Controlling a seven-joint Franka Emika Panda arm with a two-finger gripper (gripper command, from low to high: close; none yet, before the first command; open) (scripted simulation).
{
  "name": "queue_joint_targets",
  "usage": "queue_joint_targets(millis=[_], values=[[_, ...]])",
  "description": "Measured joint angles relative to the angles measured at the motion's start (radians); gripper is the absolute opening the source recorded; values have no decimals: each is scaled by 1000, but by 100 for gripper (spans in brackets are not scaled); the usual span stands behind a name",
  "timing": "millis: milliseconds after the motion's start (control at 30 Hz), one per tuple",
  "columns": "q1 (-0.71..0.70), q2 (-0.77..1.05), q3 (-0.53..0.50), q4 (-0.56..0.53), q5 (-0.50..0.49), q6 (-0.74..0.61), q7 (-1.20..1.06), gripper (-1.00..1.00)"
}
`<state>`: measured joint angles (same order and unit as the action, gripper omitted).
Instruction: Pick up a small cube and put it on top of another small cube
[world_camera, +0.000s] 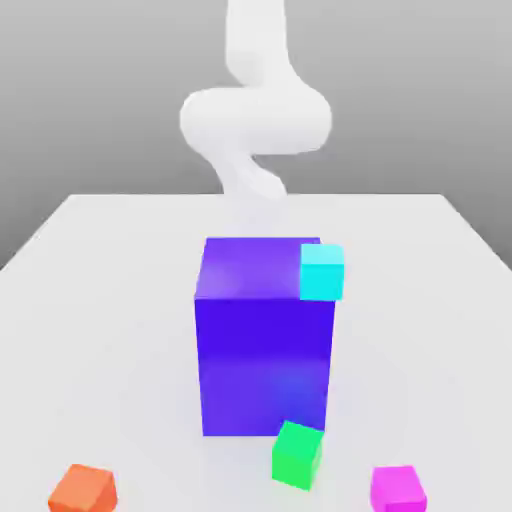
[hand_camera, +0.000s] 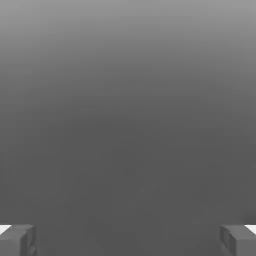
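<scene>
The gripper (hand_camera: 128, 240) has its two grey fingertips (hand_camera: 17, 240) spread wide apart, pinching nothing, with blank grey between them. In the exterior view the white arm (world_camera: 255, 115) stands at twelve o'clock behind the big blue-violet block (world_camera: 265, 340). The magenta cube (world_camera: 398, 490) rests on the white table (world_camera: 100, 300) at about five o'clock from that block, near the front edge, well apart from the arm. The green cube (world_camera: 298, 455) sits at about ten o'clock from the magenta one. I judge the reach must clear the block. No writing appears anywhere.

Even soft light, faint shadows, slightly blurred edges, no glare
</scene>
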<state>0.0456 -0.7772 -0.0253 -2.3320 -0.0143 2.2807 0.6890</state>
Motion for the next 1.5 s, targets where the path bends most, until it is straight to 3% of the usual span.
queue_joint_targets(millis=[767,933,967,1200,1367,1500], values=[[364,219,-176,-295,-106,-172,-1044,0],[381,318,-200,-391,-115,-10,-1096,0],[381,332,-202,-403,-116,15,-1097,-100],[381,330,-201,-402,-113,10,-1100,-100],[375,248,-174,-312,-111,-163,-1083,-100],[350,335,-102,-241,-168,-171,-915,-100]])
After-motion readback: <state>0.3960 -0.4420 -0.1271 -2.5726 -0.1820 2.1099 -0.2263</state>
